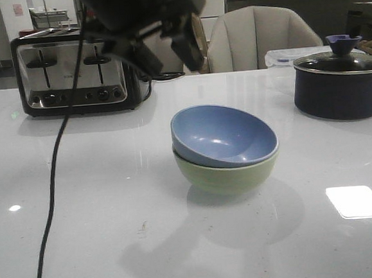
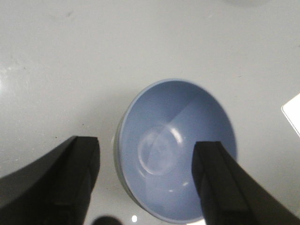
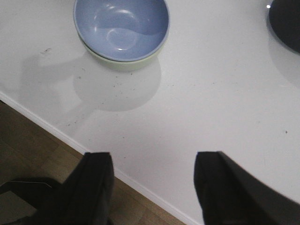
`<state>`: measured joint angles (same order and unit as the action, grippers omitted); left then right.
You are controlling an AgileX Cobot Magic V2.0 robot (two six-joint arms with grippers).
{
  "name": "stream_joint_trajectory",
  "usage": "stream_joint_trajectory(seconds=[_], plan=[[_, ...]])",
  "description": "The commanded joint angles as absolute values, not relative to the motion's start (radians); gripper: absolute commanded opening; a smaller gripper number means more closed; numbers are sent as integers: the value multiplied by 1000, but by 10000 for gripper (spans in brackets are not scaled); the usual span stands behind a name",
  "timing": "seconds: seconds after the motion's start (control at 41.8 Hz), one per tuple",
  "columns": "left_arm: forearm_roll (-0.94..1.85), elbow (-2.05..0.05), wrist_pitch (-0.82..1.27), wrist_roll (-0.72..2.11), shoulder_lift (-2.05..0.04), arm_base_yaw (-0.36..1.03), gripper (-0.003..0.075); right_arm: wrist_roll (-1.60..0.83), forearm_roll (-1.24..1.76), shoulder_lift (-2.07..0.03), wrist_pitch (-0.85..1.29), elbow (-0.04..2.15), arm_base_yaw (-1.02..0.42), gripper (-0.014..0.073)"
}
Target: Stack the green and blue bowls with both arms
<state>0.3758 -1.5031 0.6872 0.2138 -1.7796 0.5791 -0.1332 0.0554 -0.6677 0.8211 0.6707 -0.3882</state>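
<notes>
The blue bowl (image 1: 224,136) is sitting nested inside the green bowl (image 1: 231,174), tilted so its rim is riding higher on the side away from the dark pot, and the pair is resting near the middle of the bench (image 1: 116,234). I'm seeing both bowls as round, matte and smooth, the blue one dusty in tone, the green one pale sage with only its outer wall showing below the blue rim. Soft highlights are lying in the blue bowl's hollow.

My left claw (image 2: 145,183) is hovering above the stack with its fingers (image 2: 75,173) spread wide, gripping nothing; in the left wrist view the blue bowl is showing between them without contact. In the front view that claw (image 1: 165,37) is hanging blurred and dark in front of the toaster, its thin black cable (image 1: 53,175) trailing down across the bench.

My right claw (image 3: 152,187) is also gaping wide and empty, poised over the bench edge well apart from the bowls, which are showing in its view at a distance.

Further out, a chrome four-slot toaster (image 1: 74,70) with black trim is standing at the back left, and a dark lidded pot (image 1: 339,85) with a glossy wall is standing at the back right. The bench is pale, glossy and reflecting a bright window patch.
</notes>
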Motion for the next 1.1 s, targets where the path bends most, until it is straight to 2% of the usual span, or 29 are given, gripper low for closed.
stream_joint_trajectory(seconds=[0.0,0.215,0.645,1.076], plan=[[384,-1522,686,215,-1629,583,489,-139,50,-664,761,697,-387,493],[382,-1382,699,264,-1397,584,489,-139,50,-664,761,697,-387,493],[297,-973,704,270,-954,584,489,-139,50,-664,758,697,-387,493],[236,-729,704,270,-701,582,489,-139,50,-664,765,697,-387,493]])
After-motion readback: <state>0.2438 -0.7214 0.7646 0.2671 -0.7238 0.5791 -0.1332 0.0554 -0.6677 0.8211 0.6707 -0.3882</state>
